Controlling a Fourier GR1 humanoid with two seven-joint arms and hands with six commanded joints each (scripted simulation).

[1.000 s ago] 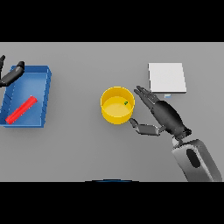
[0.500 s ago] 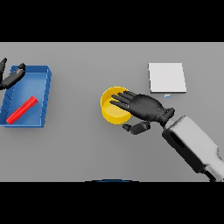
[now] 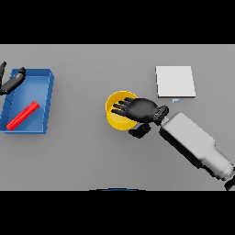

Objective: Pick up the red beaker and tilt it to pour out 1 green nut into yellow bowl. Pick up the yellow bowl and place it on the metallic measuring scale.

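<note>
Grey table [image 3: 82, 156], right hand [image 3: 142, 110] over yellow bowl [image 3: 114, 120], fingers starting to curl, grasping nothing.

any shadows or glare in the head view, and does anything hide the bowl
Head view: flat, even light, no glare and no clear cast shadows on the table; the right robot hand covers part of the yellow bowl, hiding its inside; the left robot hand is cut by the left edge.

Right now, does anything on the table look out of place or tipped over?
One thing: the red beaker lies on its side in the blue tray at the left, not upright. The yellow bowl stands level under the right hand, and the scale sits square. No spill shows.
</note>
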